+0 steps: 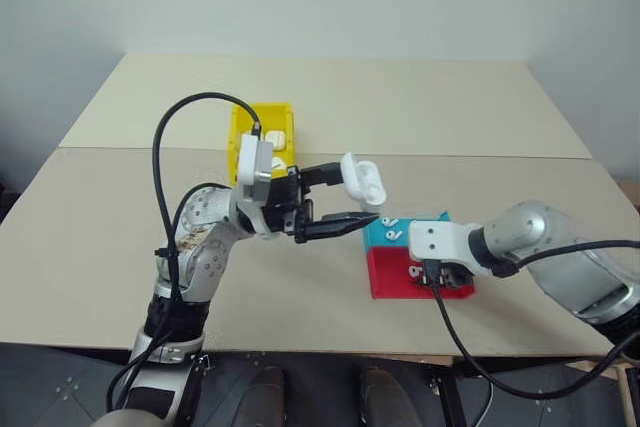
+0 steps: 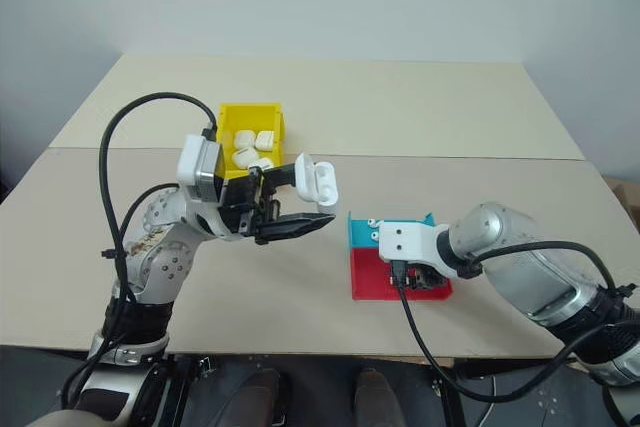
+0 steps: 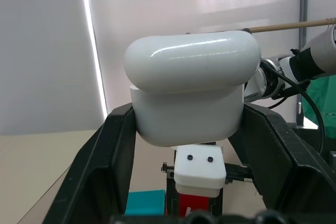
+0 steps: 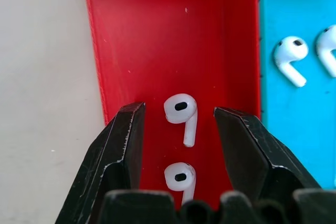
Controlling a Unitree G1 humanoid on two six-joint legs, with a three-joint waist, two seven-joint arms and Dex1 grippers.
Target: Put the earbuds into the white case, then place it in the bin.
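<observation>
My left gripper (image 1: 357, 194) is shut on the white case (image 1: 362, 182), held in the air with its lid flipped open, between the yellow bin (image 1: 262, 115) and the tray. My right gripper (image 4: 179, 109) points down into the red half of the tray (image 4: 136, 35) and is open. Its fingers (image 4: 123, 135) stand on either side of one earbud (image 4: 181, 113) without touching it. A second earbud (image 4: 179, 177) lies just to the right of it. Two more earbuds (image 4: 290, 52) lie on the blue half (image 4: 294, 129).
The bin at the back left holds several white cases (image 2: 252, 147). The blue-and-red tray (image 1: 395, 285) sits near the table's front edge, right of centre. A black cable (image 1: 160, 177) loops over my left arm.
</observation>
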